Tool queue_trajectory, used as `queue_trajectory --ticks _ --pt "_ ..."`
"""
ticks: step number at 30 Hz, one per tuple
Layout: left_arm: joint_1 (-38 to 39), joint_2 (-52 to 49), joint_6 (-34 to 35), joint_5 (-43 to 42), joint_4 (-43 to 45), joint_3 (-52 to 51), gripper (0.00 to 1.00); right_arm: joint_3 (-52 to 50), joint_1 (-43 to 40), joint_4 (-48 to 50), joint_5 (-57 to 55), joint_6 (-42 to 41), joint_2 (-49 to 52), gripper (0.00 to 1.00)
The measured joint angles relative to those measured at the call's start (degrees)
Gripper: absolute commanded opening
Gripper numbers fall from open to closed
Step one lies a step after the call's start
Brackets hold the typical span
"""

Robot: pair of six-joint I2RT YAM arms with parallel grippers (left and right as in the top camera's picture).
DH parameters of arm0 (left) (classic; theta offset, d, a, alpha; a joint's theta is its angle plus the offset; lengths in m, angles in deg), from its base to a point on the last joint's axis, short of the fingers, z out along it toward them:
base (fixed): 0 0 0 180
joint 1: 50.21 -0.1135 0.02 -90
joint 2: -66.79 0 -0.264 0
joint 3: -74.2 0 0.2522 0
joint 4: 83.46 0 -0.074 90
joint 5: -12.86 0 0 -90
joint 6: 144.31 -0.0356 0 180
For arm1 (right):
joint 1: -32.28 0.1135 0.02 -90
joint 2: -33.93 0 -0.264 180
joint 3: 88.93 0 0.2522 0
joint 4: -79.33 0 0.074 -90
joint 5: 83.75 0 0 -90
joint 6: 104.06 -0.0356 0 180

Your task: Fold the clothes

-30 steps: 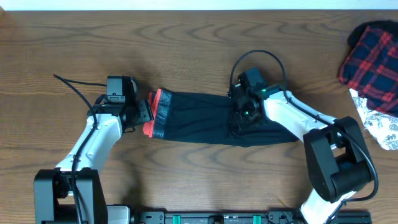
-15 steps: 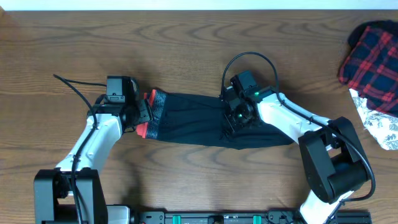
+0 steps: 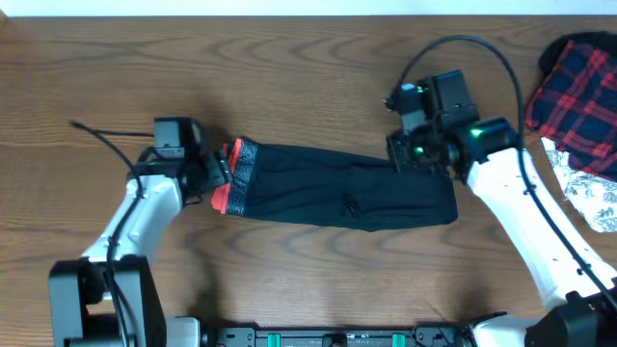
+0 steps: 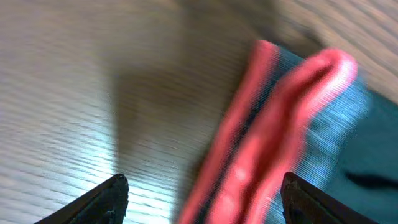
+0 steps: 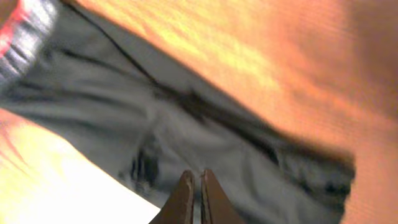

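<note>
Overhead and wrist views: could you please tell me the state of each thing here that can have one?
trousers: folded into a long narrow band, flat on the table
left pincer: open, empty, beside the waistband
right pincer: shut, empty, raised above the trousers
plaid garment: folded, at the table's right edge
white floral cloth: flat, partly out of frame

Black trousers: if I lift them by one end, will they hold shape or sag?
Probably floppy: the trousers lie flat with soft creases, so lifted at one end they would likely drape. The red-edged waistband looks thicker and bunched, likely the firmest grip. Pushed across the wooden table, they would probably wrinkle rather than slide whole.
</note>
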Motion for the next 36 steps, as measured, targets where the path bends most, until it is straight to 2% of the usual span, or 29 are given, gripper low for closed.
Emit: queue_trajectory --ticks 6,11,23,33,36 --pt "-2.69 -6.23 -0.07 -3.82 3.37 0.00 0.80 -2.86 -0.31 -1.99 0.09 -0.87 3.65 0.05" --pt "-2.71 -7.69 -0.50 -9.79 7.13 0.57 0.80 -3.74 0.61 -1.95 1.03 -1.25 7.89 0.05" --pt "-2.84 -8.28 -1.42 -16.63 5.84 1.01 0.80 -3.85 1.68 -0.70 1.60 -1.29 20.00 0.04" --pt "-3.89 -8.28 -1.77 -17.46 4.66 1.16 0.81 -3.98 1.68 -0.09 1.62 -1.29 20.87 0.04" --pt "-4.90 -8.28 -1.81 -17.73 5.01 1.16 0.86 -4.00 1.68 0.26 1.62 -1.29 20.87 0.04"
